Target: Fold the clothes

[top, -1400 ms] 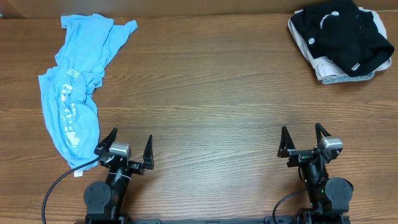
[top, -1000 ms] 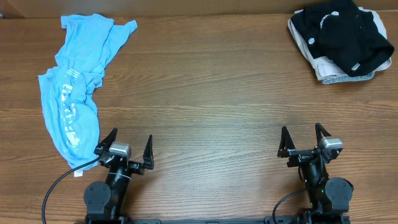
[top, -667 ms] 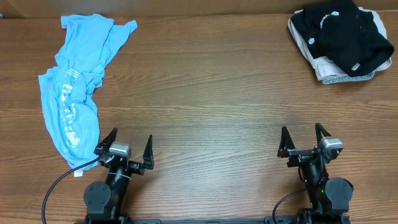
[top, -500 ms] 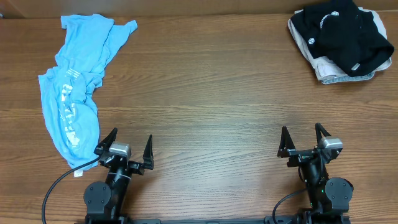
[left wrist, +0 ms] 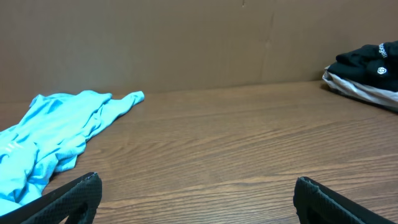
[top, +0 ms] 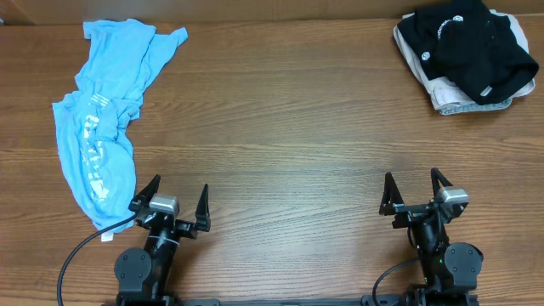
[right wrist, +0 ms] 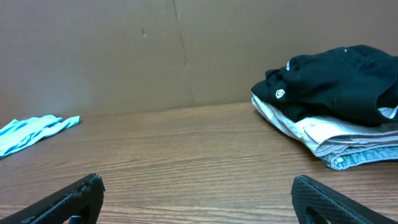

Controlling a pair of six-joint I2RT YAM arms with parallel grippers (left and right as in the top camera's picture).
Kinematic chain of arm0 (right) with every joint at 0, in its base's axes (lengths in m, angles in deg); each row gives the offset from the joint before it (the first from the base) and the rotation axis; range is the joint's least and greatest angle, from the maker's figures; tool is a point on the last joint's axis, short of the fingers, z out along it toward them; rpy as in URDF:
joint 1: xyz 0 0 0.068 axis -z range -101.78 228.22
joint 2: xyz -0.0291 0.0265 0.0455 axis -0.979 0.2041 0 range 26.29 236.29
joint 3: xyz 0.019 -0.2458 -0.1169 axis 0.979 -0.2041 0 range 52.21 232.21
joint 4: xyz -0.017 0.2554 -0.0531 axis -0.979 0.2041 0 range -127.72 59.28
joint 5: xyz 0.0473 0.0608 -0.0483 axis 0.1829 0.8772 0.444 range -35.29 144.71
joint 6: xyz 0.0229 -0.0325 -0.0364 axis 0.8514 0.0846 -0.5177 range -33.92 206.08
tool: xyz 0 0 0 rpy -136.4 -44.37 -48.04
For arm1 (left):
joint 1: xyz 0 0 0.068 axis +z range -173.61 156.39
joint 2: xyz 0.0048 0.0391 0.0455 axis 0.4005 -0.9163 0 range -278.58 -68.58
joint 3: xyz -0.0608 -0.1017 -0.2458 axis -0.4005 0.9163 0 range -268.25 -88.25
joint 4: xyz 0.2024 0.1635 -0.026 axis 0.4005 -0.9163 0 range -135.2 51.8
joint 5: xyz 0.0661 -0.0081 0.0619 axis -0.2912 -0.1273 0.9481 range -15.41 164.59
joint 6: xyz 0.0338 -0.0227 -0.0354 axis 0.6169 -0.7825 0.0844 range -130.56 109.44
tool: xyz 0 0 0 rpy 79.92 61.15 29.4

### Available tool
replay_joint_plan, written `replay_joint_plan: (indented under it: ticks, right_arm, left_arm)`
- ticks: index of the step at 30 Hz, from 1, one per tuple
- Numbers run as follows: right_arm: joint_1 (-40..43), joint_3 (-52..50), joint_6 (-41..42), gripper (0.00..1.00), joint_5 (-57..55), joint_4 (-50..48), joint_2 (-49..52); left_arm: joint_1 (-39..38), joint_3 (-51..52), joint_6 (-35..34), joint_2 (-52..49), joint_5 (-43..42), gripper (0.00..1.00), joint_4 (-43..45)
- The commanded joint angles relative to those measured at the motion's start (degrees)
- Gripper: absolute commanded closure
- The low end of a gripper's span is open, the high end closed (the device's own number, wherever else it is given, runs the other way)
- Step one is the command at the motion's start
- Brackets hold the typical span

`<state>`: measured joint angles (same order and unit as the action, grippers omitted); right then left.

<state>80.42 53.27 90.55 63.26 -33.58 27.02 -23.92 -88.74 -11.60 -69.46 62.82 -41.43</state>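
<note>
Two grippers wait at the near edge of the table (top: pixel 280 127), and neither has hold of anything: the left gripper (top: pixel 179 189) has its fingers spread fully wide on empty air, and the right gripper (top: pixel 411 180) stands just the same. The light-blue T-shirt (top: pixel 106 127) lies on the table's left side, bunched into a long, twisted strip that runs from the far left corner down toward the near edge, sleeves and hem rumpled together (its white print shows only in part). At the table's far right corner a black garment (top: pixel 467 42) rests on a folded white one (top: pixel 450 100); neither looks to be part of the job.

By my reading the folding has not yet begun, so the step in hand is the first reach. The next move likely calls for the left arm to go to the shirt's near end on the table's left side, pinch an edge and draw the cloth toward the table's middle, where both arms can reach it. It would then need spreading flat, with the right arm taking an opposite edge, before any fold is made
</note>
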Motion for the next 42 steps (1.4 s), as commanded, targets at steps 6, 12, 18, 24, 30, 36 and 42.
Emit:
replay_joint_plan:
  ticks: [6, 12, 18, 24, 30, 36, 42]
  right_arm:
    - [-0.3, -0.6, 0.2, 0.0, 0.0, -0.2, -0.6]
    - [-0.3, -0.6, 0.2, 0.0, 0.1, -0.2, -0.6]
    - [-0.3, -0.6, 4.0, 0.0, 2.6, -0.4, -0.6]
    - [-0.3, -0.6, 9.5, 0.0, 6.2, -1.0, -0.6]
    - [-0.3, 2.8, 9.5, 0.0, 11.3, -2.2, -0.6]
    - [-0.3, 11.4, 9.0, 0.0, 10.8, -0.2, 1.7]
    - [-0.3, 23.8, 5.5, 0.0, 10.8, 9.4, 10.9]
  left_arm:
    - [0.3, 0.2, 0.9, 0.5, 0.3, 0.0, 0.0]
    - [0.3, 0.2, 0.8, 0.5, 0.1, 0.0, 0.0]
    - [0.3, 0.2, 1.0, 0.5, 0.2, 0.0, 0.3]
    - [0.3, -0.4, 4.5, 0.5, 0.1, 0.0, 1.2]
    - [0.3, -8.8, 5.9, 0.2, 0.5, 0.0, -6.9]
    - [0.3, -19.5, 8.0, -7.5, 3.0, 0.0, -12.1]
    - [0.3, -30.7, 8.0, -22.7, 2.9, 0.0, -16.5]
